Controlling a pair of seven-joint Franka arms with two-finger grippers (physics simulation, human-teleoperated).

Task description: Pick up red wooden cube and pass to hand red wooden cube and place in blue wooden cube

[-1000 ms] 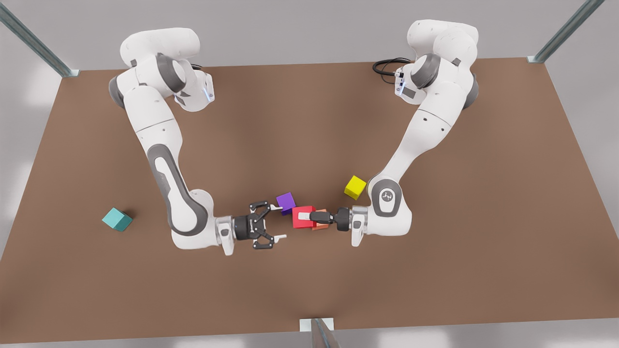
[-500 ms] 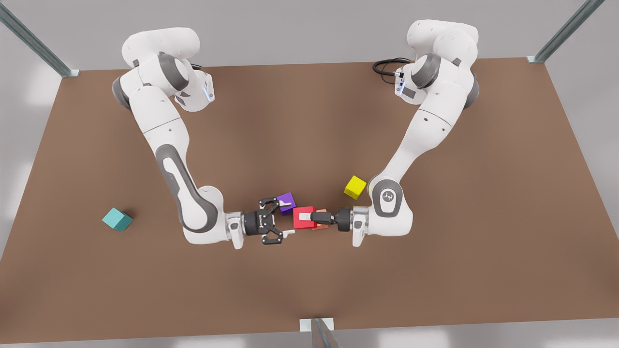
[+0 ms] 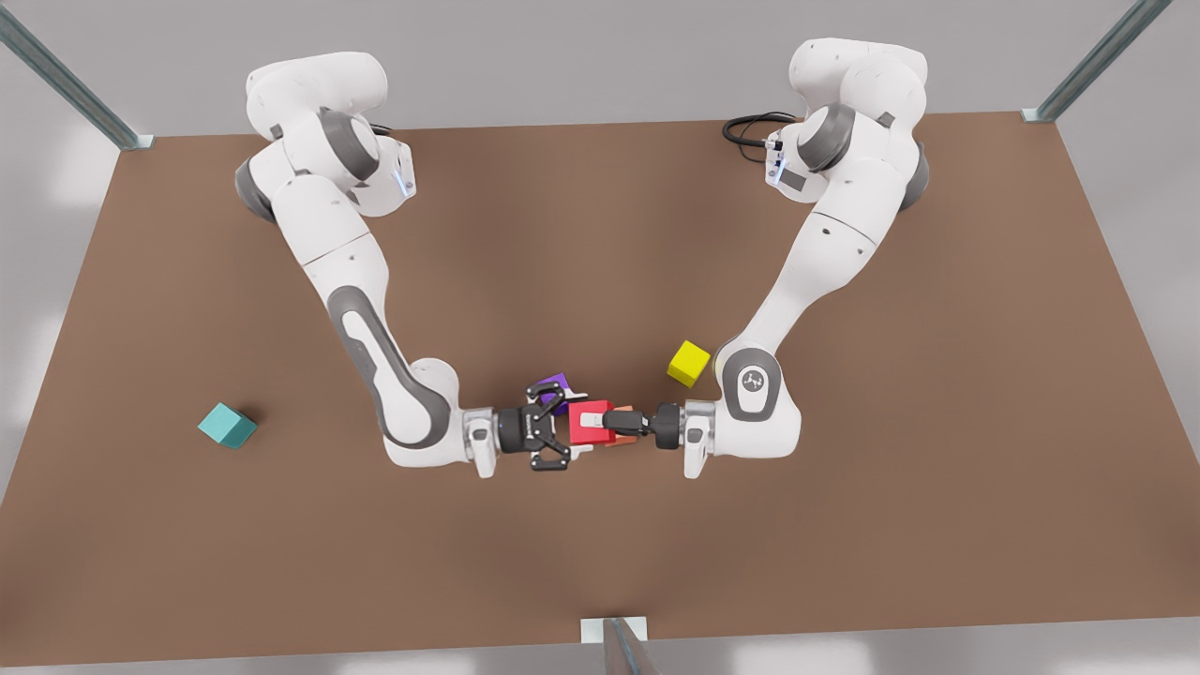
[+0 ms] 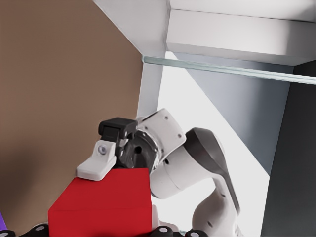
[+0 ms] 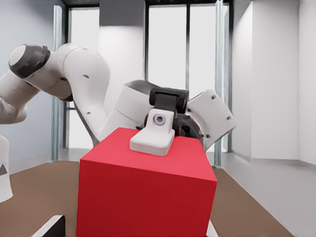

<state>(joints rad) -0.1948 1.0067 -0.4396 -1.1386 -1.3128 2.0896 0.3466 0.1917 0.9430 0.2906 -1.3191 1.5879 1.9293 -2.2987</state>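
Note:
The red wooden cube [image 3: 586,429] hangs just above the table's middle, and my right gripper [image 3: 592,422], the slim two-finger one, is shut on it from the front view's right. The hand, my left gripper [image 3: 574,424], is a black claw reaching in from the front view's left. Its white-tipped fingers [image 5: 153,134] straddle the cube's near end and look open around it. The left wrist view has the cube [image 4: 106,202] close up with the right gripper's pad [image 4: 97,165] on it. The blue wooden cube [image 3: 226,426], teal, lies far off at the front view's left.
A purple cube [image 3: 559,383] sits right behind the claw. A salmon-orange cube [image 3: 626,437] lies under the right gripper's fingers. A yellow cube [image 3: 689,363] rests beside the right arm's wrist. The brown table [image 3: 600,553] is bare toward its front edge.
The left arm has slid toward the front view's right, bringing the claw from a gap away to around the red cube. The right arm and cube have stayed put.

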